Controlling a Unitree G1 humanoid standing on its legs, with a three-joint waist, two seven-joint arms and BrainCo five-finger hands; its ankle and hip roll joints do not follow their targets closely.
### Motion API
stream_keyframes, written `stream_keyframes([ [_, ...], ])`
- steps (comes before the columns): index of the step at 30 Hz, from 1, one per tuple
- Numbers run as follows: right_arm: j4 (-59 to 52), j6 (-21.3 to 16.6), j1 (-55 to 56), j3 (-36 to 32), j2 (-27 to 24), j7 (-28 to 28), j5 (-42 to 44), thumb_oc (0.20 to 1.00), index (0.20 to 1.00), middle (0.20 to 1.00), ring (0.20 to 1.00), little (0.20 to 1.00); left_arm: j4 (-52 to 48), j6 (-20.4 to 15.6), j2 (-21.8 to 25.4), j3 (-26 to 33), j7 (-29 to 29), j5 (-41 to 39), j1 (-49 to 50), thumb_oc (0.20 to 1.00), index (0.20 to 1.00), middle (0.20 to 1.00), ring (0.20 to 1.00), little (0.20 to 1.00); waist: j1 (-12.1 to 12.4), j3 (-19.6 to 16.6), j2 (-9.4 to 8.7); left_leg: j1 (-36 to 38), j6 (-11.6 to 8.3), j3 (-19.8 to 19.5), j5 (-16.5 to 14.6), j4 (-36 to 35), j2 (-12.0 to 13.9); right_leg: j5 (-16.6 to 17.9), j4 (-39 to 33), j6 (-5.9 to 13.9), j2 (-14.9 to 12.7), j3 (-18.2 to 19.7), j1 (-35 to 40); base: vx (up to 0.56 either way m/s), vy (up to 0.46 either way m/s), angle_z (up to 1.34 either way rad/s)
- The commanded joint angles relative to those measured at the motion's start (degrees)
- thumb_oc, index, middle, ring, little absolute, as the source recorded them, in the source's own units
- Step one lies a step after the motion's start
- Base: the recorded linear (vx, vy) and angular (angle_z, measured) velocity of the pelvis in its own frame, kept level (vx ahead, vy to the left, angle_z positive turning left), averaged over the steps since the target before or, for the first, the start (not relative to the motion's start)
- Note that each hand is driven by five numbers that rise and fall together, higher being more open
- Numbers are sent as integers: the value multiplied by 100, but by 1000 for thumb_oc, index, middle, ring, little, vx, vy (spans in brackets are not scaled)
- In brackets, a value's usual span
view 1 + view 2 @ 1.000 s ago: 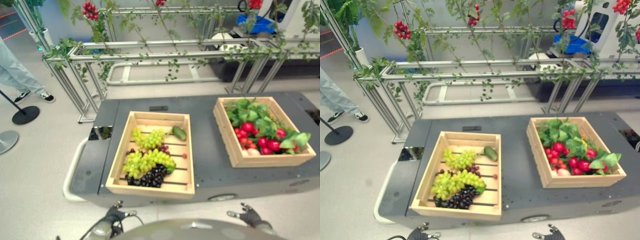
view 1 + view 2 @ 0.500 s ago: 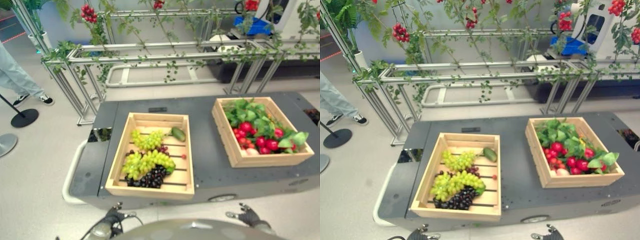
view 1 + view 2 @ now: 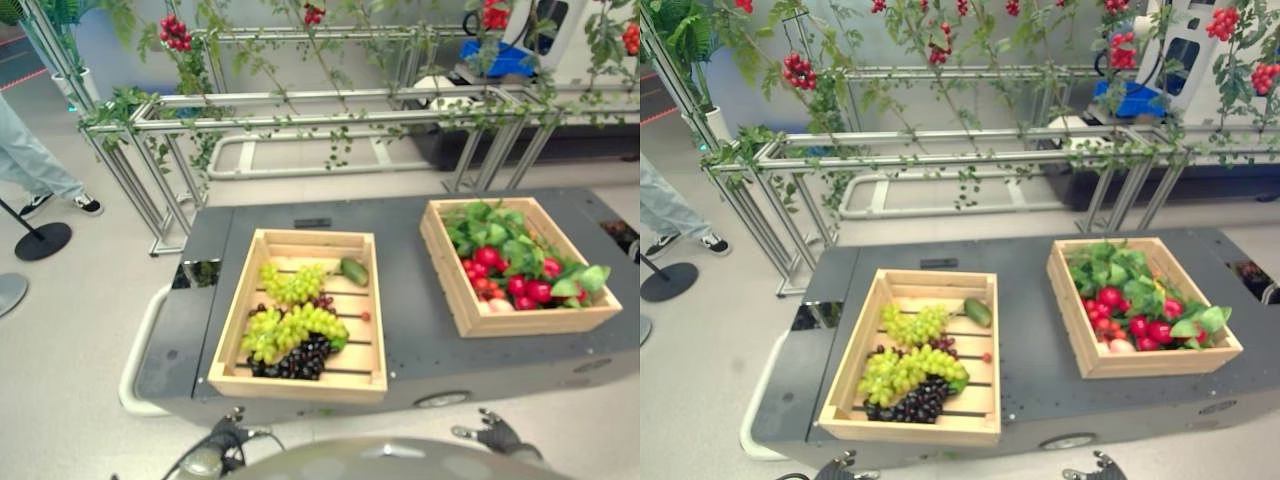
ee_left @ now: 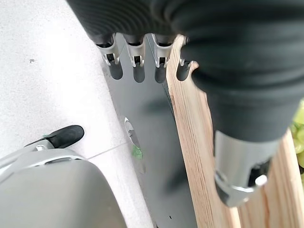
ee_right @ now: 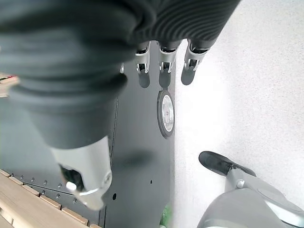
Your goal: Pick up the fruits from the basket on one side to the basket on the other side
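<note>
Two wooden crates on my table (image 3: 420, 330) | left crate (image 3: 300, 375): two green grape bunches (image 3: 290, 325), one dark bunch (image 3: 298, 358), one cucumber (image 3: 354, 270) | right crate (image 3: 470, 310): red fruits (image 3: 520, 285) under leaves | left robot hand (image 4: 137, 52) released, empty, fingers straight | right robot hand (image 5: 164, 57) likewise

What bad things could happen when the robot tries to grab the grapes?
1. The green grapes lie on top of the dark grapes, so lifting one bunch may drag or spill the other.
2. The left crate has raised wooden walls; the left hand, now low by the cart's edge, might bump them reaching in.
3. The right crate looks full of leaves and red fruit, so added grapes could roll off.
</note>
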Motion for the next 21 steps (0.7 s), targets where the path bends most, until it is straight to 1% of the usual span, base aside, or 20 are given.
stream_keyframes([
  [1, 283, -89, -379, 169, 130, -65, -82, 1000, 1000, 1000, 1000, 1000, 202, -98, 54, 79, 25, 35, -287, 1000, 1000, 1000, 1000, 1000, -131, 94, -265, -216, 121, -48, 133, -109, -284, -397, 179, 255, -49, -109, 266, 0, 0, 0],
  [10, 233, -105, -380, 183, 110, -73, -56, 1000, 1000, 1000, 1000, 1000, 117, -130, 65, 39, 60, -5, -318, 1000, 1000, 1000, 1000, 1000, -138, 145, -238, -233, 97, -90, 181, -109, -265, -443, 227, 221, -22, -132, 259, 0, 0, 0],
  [16, 263, -118, -366, 151, 25, -123, -68, 1000, 1000, 1000, 1000, 1000, -163, -231, 82, -18, 142, -115, -386, 1000, 1000, 1000, 1000, 1000, -149, 151, -196, -247, 85, -101, 198, -109, -258, -460, 234, 207, -9, -168, 250, 0, 0, 0],
  [18, 257, -138, -359, 139, -29, -143, -65, 1000, 1000, 1000, 1000, 1000, -579, -296, 175, 1, 212, -233, -471, 1000, 1000, 1000, 1000, 1000, -151, 173, -161, -267, 77, -123, 214, -109, -250, -457, 233, 203, -7, -189, 240, -8, 3, 7],
  [21, 178, -157, -345, 110, -126, -140, -47, 1000, 1000, 1000, 1000, 1000, -1507, -356, 413, 13, 236, -334, -483, 1000, 1000, 1000, 1000, 1000, -160, 226, -113, -292, 67, -139, 240, -109, -247, -439, 222, 202, -8, -206, 226, -24, 11, 9],
])
